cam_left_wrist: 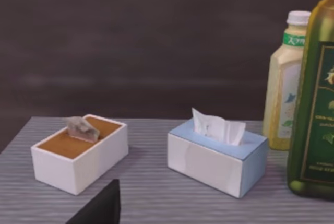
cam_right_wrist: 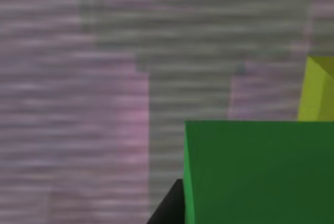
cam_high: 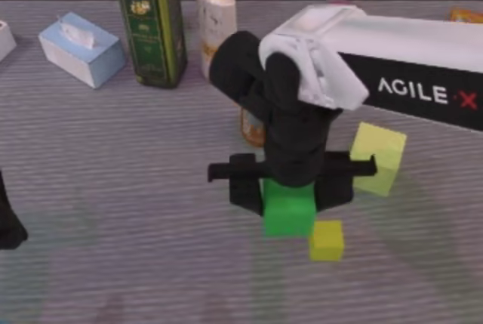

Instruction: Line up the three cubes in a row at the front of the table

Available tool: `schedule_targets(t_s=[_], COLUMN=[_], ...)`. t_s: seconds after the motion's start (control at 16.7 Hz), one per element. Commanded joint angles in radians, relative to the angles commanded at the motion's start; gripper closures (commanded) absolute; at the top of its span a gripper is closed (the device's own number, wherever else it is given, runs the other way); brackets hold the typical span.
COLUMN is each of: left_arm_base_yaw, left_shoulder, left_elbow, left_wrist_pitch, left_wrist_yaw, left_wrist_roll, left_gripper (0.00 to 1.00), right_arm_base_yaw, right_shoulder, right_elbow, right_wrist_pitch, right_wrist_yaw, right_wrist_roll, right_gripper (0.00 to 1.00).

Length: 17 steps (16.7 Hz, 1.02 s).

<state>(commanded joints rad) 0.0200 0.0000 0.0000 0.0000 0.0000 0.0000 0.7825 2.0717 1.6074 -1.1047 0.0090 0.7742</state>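
Observation:
My right gripper (cam_high: 290,192) hangs over the middle of the table (cam_high: 113,188), its black fingers either side of the mid-sized bright green cube (cam_high: 288,212) and shut on it. In the right wrist view the green cube (cam_right_wrist: 261,172) fills the near corner with one finger (cam_right_wrist: 169,208) against its side. The small yellow-green cube (cam_high: 327,239) lies just to the front right of it and shows as an edge (cam_right_wrist: 319,91) in the right wrist view. The largest pale yellow cube (cam_high: 379,152) rests farther right and back. My left gripper (cam_high: 7,226) is parked at the left edge.
Along the back stand a light blue tissue box (cam_high: 81,48), a green oil bottle (cam_high: 151,22) and a cream bottle (cam_high: 215,18). An orange object (cam_high: 250,129) is partly hidden behind my right arm. A white box with a brown inside (cam_left_wrist: 81,151) sits at the far left.

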Motion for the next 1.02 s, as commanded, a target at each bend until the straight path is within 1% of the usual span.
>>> schedule_targets(t_s=[0.18,0.54,0.9,1.02], left_arm_base_yaw=[0.000,0.000,0.000,0.000], left_shoulder=[0.000,0.000,0.000,0.000], left_elbow=[0.000,0.000,0.000,0.000], left_wrist_pitch=[0.000,0.000,0.000,0.000], left_wrist_yaw=[0.000,0.000,0.000,0.000], left_wrist_roll=[0.000,0.000,0.000,0.000], left_gripper=[0.00,0.00,0.00,0.00], right_arm_base_yaw=[0.031,0.029,0.033,0.035], right_shoulder=[-0.013,-0.003,0.064,0.077], right_elbow=[-0.004,-0.014,-0.136,-0.157], right_wrist_pitch=[0.004,0.022,0.219,0.247], right_wrist_yaw=[0.003,0.001,0.003,0.004], right_wrist_roll=[0.046,0.045,0.050,0.051], right_gripper=[1.00,1.00,1.00,1.00])
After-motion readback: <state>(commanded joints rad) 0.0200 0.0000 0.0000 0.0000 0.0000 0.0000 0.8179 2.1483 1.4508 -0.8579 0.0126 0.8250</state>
